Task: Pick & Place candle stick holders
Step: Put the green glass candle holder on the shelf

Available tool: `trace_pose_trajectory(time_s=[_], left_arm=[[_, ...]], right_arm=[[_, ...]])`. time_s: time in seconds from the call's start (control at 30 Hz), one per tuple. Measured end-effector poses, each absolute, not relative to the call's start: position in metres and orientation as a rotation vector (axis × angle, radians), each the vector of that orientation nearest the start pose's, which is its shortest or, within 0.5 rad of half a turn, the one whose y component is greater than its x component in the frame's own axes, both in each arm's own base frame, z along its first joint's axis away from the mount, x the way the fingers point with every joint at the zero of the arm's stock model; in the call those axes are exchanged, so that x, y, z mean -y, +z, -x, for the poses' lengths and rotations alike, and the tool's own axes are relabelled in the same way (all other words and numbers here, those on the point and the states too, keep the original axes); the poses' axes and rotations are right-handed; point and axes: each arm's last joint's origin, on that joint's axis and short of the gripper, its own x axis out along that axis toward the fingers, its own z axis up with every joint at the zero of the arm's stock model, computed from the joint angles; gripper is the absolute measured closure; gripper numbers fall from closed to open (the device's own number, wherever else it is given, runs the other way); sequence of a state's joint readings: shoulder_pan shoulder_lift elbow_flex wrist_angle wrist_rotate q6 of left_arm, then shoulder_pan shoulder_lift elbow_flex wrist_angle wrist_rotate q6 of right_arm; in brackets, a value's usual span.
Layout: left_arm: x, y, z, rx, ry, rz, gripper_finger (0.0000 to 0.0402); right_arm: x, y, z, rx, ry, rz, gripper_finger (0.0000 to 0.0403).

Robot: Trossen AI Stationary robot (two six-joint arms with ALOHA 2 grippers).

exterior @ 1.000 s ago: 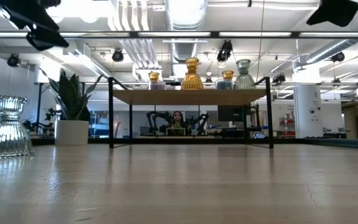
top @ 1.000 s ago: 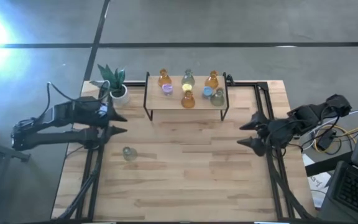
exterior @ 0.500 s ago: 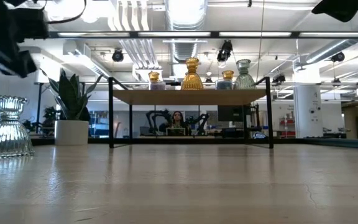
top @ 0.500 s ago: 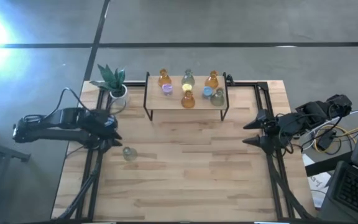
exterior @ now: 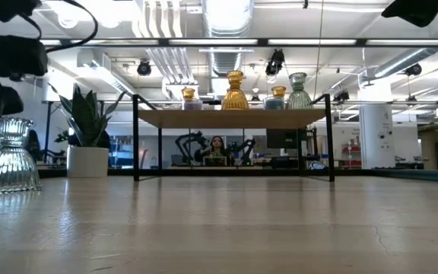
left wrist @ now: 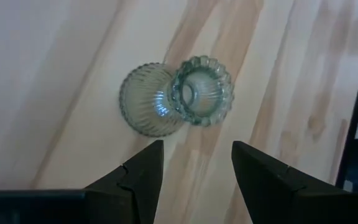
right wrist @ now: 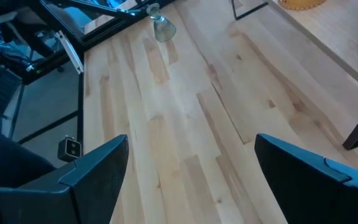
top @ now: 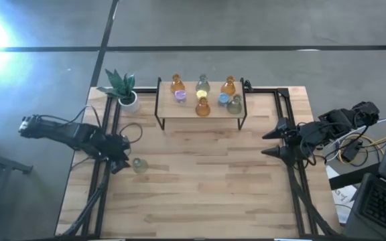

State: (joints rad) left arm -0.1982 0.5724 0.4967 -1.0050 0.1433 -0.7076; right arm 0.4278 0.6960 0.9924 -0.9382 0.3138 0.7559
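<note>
While 8 holders (top: 202, 106) crowd the shelf (top: 163, 111), 1 grey-green holder (top: 139, 165) stands apart.

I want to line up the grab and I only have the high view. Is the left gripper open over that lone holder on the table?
Observer: Yes. The left wrist view shows the left gripper open, short of the clear holder.
Operator: Is the holder upright?
Observer: Yes. The low view shows it standing on its wide base, rim up.
Operator: And the right arm?
Observer: The right gripper is open over bare table, holding nothing.
</note>
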Motion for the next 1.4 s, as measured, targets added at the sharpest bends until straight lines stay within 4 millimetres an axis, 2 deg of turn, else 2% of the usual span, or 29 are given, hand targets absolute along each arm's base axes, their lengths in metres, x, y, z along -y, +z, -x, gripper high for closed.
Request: trace_pose_trajectory(time_s=[0.47, 0.67, 1.07, 1.2, 1.4], left_arm=[[0.028, 0.163, -0.103, -1.048, 0.130, 0.575, 0.0207], [0.031, 0.155, -0.118, -0.851, 0.076, 0.608, 0.0207], [0.029, 0.144, -0.130, -0.611, 0.106, 0.450, 0.0206], [0.030, 0.143, -0.134, -0.517, 0.083, 0.477, 0.0191], [0.030, 0.139, -0.134, -0.517, 0.081, 0.470, 0.0146]], right_arm=[[-0.038, 0.345, -0.104, -0.603, -0.120, -0.499, 0.0056], [-0.038, 0.345, -0.104, -0.603, -0.120, -0.499, 0.0062], [-0.038, 0.344, -0.104, -0.603, -0.120, -0.499, 0.0057], [-0.038, 0.344, -0.104, -0.603, -0.120, -0.499, 0.0062], [-0.038, 0.344, -0.104, -0.603, -0.120, -0.499, 0.0064]])
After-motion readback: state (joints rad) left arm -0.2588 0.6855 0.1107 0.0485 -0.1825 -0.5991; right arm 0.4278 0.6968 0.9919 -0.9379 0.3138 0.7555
